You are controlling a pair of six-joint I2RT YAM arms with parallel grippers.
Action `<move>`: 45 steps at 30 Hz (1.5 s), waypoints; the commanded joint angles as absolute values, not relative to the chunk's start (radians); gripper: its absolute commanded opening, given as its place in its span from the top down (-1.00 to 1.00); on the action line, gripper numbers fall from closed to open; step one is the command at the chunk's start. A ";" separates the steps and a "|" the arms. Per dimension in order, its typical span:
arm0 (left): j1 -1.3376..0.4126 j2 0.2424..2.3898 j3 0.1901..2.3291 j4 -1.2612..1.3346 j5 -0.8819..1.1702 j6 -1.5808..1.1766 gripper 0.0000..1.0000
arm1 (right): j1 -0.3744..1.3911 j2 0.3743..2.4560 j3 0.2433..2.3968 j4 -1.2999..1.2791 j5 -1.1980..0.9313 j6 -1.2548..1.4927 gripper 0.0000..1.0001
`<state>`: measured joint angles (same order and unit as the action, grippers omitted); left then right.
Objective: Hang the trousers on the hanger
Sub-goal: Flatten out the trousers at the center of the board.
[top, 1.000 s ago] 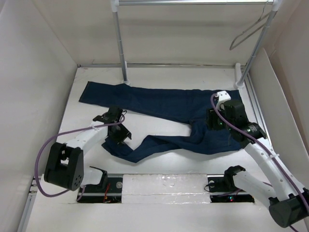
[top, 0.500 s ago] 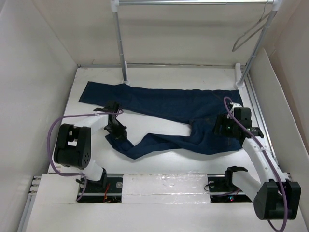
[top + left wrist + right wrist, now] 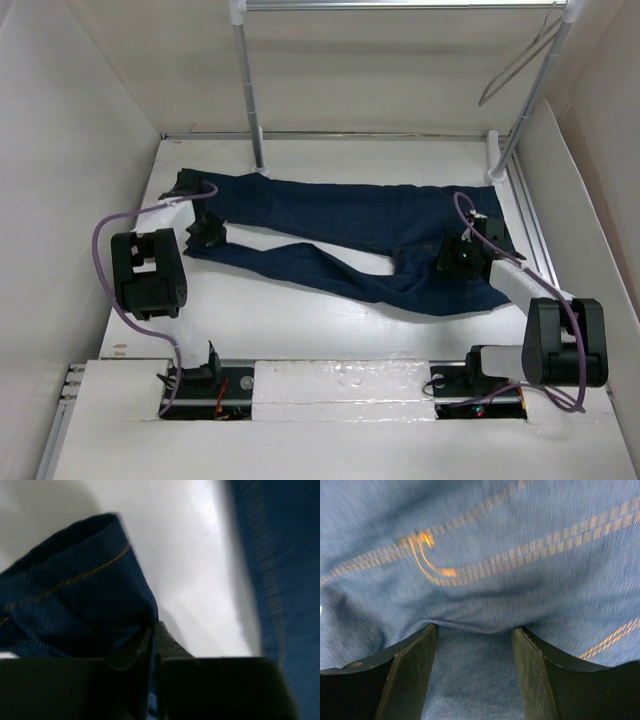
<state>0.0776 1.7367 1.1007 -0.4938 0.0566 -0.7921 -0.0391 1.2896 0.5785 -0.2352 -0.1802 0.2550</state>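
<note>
The dark navy trousers (image 3: 370, 225) lie spread across the table, waist at the right, both legs running left. My left gripper (image 3: 205, 232) sits at the left end of the nearer leg. In the left wrist view it (image 3: 154, 635) is shut on a fold of the trousers' hem (image 3: 75, 595). My right gripper (image 3: 462, 255) rests on the waist end. In the right wrist view it (image 3: 475, 640) is open, fingers (image 3: 410, 655) pressed into the denim (image 3: 480, 555) with a ridge of cloth between them. The thin grey hanger (image 3: 515, 65) hangs at the top right by the rack pole.
Two grey rack poles (image 3: 248, 90) (image 3: 530, 100) stand at the back of the table, joined by a metal rail (image 3: 400, 5) on top. White walls (image 3: 80, 150) close in the left, back and right sides. The arm bases sit at the near edge.
My left gripper has moved back and left, dragging the nearer leg's hem so that leg now lies straighter. My right gripper has come down low on the waist.
</note>
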 commanded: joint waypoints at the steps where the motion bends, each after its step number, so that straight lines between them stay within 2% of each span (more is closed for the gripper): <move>1: 0.074 1.721 1.244 -0.500 -0.046 -0.718 0.82 | -0.044 1.321 0.652 -0.117 -0.163 0.268 -0.33; 3: 0.061 1.678 1.252 -0.528 -0.049 -0.712 0.39 | -0.054 1.330 0.666 -0.120 -0.163 0.259 -0.33; 4: 0.061 1.633 1.229 -0.531 -0.048 -0.712 -0.02 | -0.054 1.327 0.673 -0.120 -0.164 0.256 -0.33; 5: 0.061 1.612 1.209 -0.540 -0.052 -0.716 -0.15 | -0.054 1.322 0.673 -0.126 -0.160 0.253 -0.32; 7: 0.086 1.527 1.134 -0.545 -0.054 -0.738 -0.28 | -0.054 1.296 0.669 -0.133 -0.160 0.249 -0.32; 9: 0.104 1.465 1.091 -0.538 -0.075 -0.755 -0.30 | -0.063 1.267 0.663 -0.146 -0.164 0.238 -0.33; 10: 0.115 1.394 1.042 -0.540 -0.121 -0.773 -0.24 | -0.063 1.235 0.663 -0.159 -0.170 0.226 -0.33; 13: 0.115 1.365 1.000 -0.531 -0.123 -0.792 -0.16 | -0.063 1.187 0.670 -0.189 -0.179 0.201 -0.32; 19: 0.149 1.439 0.930 -0.467 -0.106 -0.828 -0.16 | -0.032 1.080 0.657 -0.244 -0.198 0.172 -0.33; 23: 0.149 1.453 0.942 -0.390 -0.095 -0.850 -0.15 | 0.003 1.062 0.657 -0.288 -0.206 0.140 -0.33; 30: 0.149 1.560 1.008 -0.437 -0.166 -0.827 -0.03 | 0.003 1.012 0.652 -0.316 -0.186 0.127 -0.32; 35: 0.149 1.614 1.019 -0.408 -0.138 -0.822 0.32 | 0.003 1.014 0.670 -0.336 -0.189 0.129 -0.33; 39: 0.149 1.628 1.023 -0.405 -0.149 -0.816 1.00 | 0.003 1.000 0.684 -0.347 -0.196 0.130 -0.33; 45: 0.149 1.473 1.072 -0.524 -0.178 -0.792 1.00 | 0.014 0.982 0.677 -0.367 -0.218 0.117 -0.33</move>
<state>0.1444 1.5986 1.0130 -0.4469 -0.1337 -0.8127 -0.0010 1.0061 0.6399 -0.3614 -0.1989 0.1379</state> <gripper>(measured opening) 0.006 0.665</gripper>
